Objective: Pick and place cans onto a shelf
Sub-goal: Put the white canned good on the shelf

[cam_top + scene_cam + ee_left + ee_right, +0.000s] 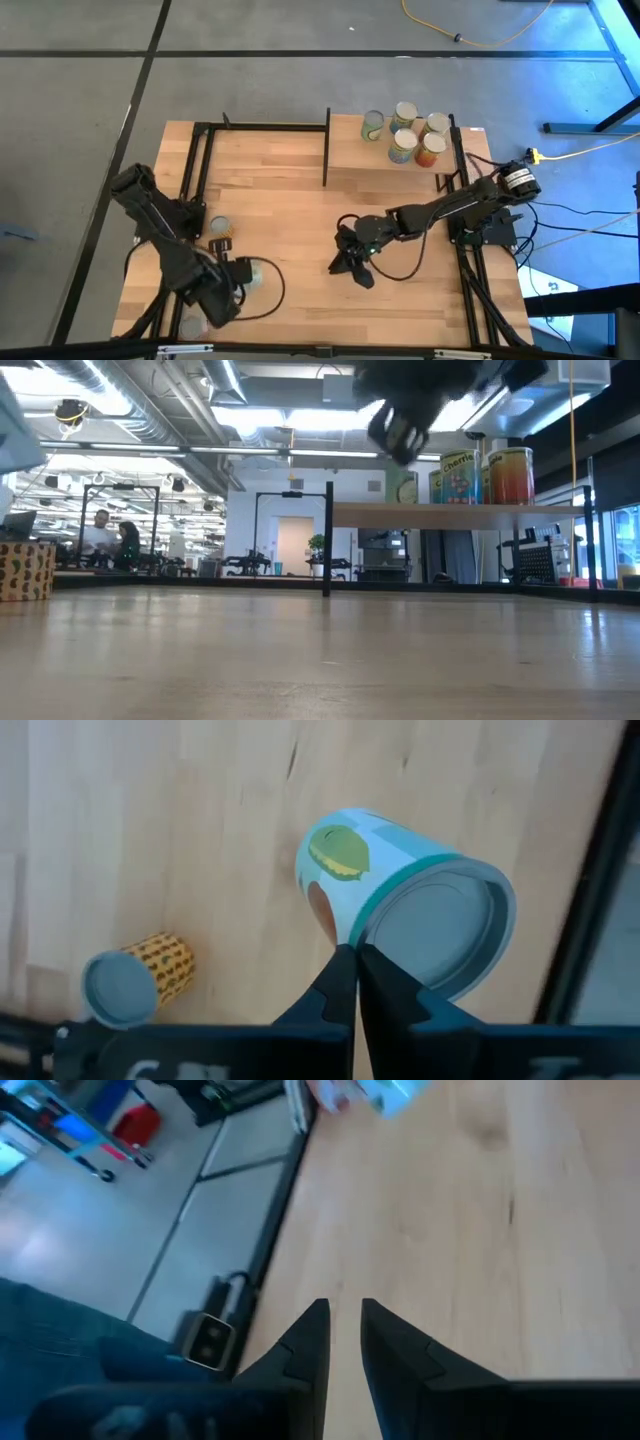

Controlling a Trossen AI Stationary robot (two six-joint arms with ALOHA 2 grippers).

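Note:
Several cans [405, 135] stand on the raised wooden shelf [350, 160] at the far right; at least three also show in the low view [490, 475]. A teal can with a green label [400, 910] and a yellow patterned can [140, 980] sit on the tabletop near the left. My left gripper [353, 960] is shut, its tips above the teal can; it also shows in the high view [240, 275]. My right gripper [343, 1320] hangs over the bare table middle [352, 262], slightly open and empty. My left gripper's shut fingertips [345, 965] are above the teal can near its lid rim [372, 925], pointing nearly straight down. I cannot tell whether they touch the can.
Black metal posts and rails [327, 145] bound the shelf and the table's left [190, 180] and right [465, 250] sides. A cable [400, 270] trails from the right arm. Bare wood lies between the two grippers.

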